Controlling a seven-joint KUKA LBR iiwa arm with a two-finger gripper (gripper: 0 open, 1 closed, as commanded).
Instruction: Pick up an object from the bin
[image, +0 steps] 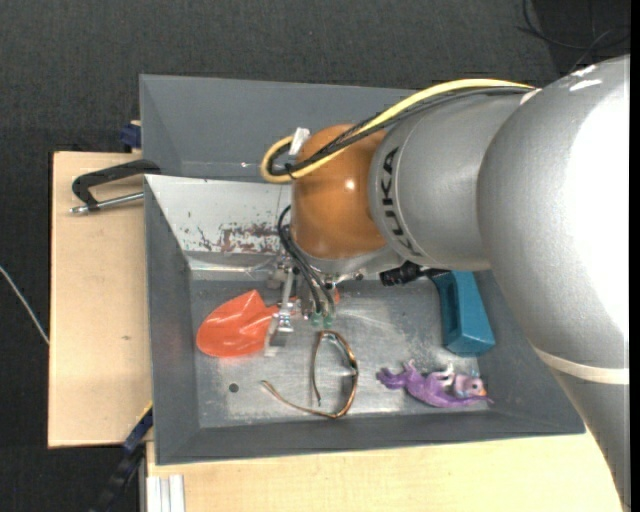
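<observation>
— Orange blob (232, 325), where is it?

— On the left side of the bin (200, 395) floor, lying flat. It looks stiff and smooth, like the moulded plastic blade of a toy shovel, and it is a bit shiny.

— And the gripper (290, 315)?

— Just to the right of the blob, down low by the floor. It seems to touch the blob's right end. I cannot tell if it is spread wide or squeezed together, because the small parts there run into each other.

— What else is close by?

— A brown wire loop (355, 372) lies just on the near side of the gripper. It is thin and bent, with a long tail running left along the floor. It lies apart from the blob.

— Anything further off?

— A purple toy animal (432, 384) lies by the near wall, over to the right. It looks bumpy and like plastic. A blue block (466, 315) sits on the right, smooth with straight edges, and its far end goes under the arm (480, 170).

— What stands in the way?

— The big grey arm with its round orange cover (335, 195) hangs over the middle and hides the floor under it.

— And the bin?

— Grey metal with slanted walls. The far wall has little reddish-brown specks.
</observation>
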